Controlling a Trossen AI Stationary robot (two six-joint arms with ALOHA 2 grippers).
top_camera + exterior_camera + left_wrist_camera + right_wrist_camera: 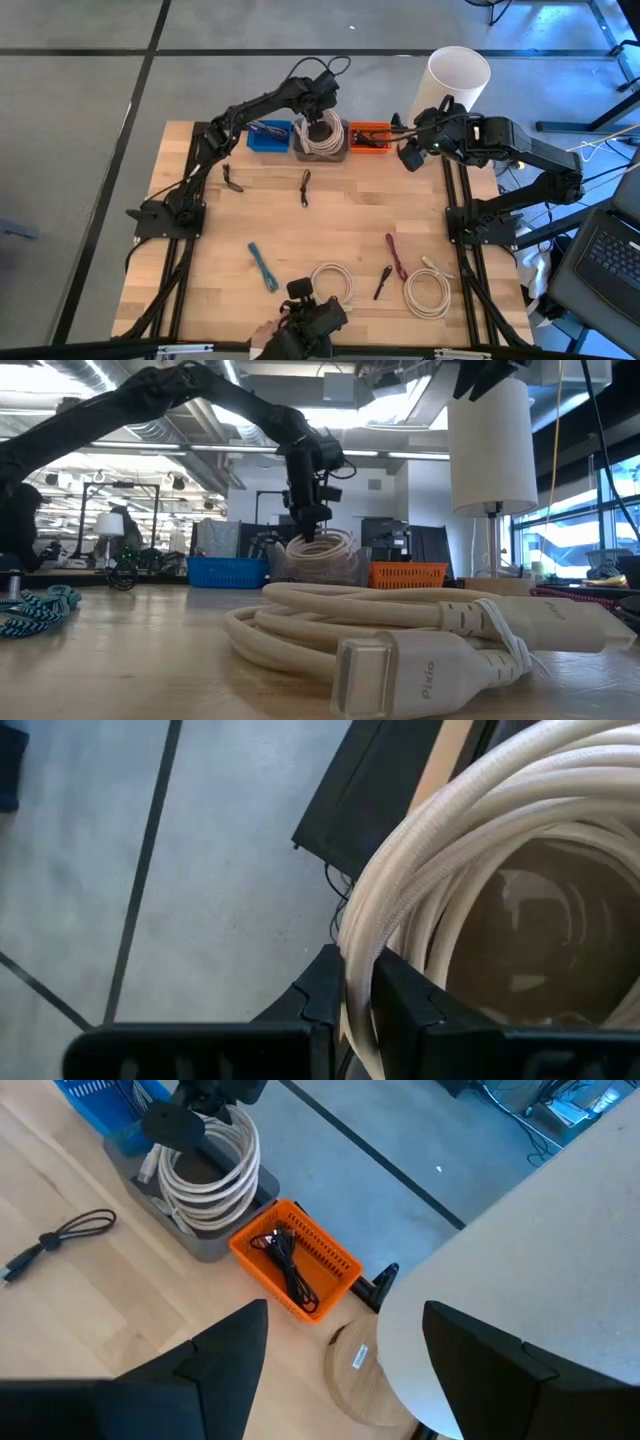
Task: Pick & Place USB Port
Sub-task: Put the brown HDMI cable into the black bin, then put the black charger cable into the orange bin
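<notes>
Cream coiled cable is being pinched by the left pincer over the grey bin, awaiting release; right pincer is hanging wide.

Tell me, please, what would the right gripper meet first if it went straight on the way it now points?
Probably the bare wooden table just short of the orange basket; the open right gripper points down there, though depth is hard to judge.

text: "pixio" | on: white cable plug | view: low | other text: none legible
</notes>
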